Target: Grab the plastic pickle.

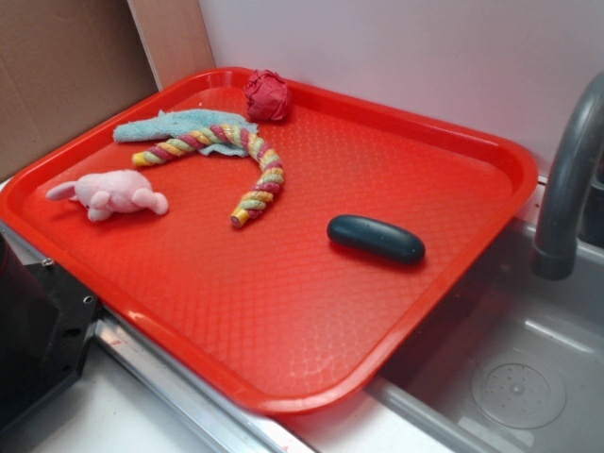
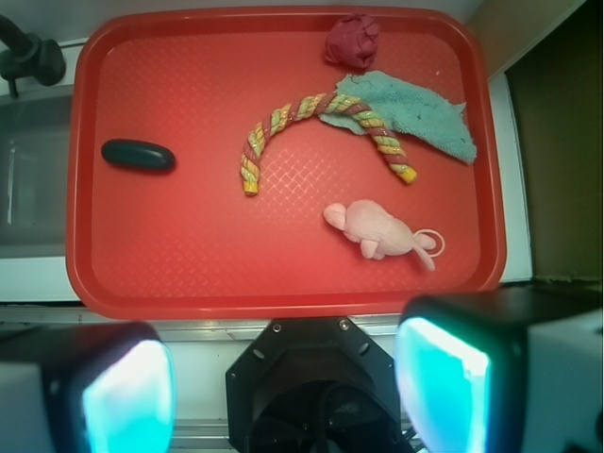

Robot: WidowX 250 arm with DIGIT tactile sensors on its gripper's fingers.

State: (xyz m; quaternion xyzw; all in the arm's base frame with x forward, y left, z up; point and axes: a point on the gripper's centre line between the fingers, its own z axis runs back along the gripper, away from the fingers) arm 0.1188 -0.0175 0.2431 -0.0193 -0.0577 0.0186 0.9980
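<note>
Only unmarked plastic pickle (image 1: 376,239) on tray (image 1: 283,359)

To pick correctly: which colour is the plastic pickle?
Dark green, plain; the plastic pickle shows best in the exterior view.

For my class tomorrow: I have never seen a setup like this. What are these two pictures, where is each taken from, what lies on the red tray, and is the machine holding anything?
This is a small robot arm that picks things up with two jaws. The exterior picture is taken from a camera off to the side; the arm itself does not show there. The wrist picture comes from a camera on the arm, looking down. The two blurred pale blocks at its bottom are the gripper, standing open with nothing between them.

On the red tray lie a dark green plastic pickle, a twisted multicoloured rope toy lying partly over a teal cloth, a pink plush toy and a dark red ball. Beside the tray is a sink with a grey tap.

Nothing is held. The pickle lies alone, apart from the other toys.
</note>
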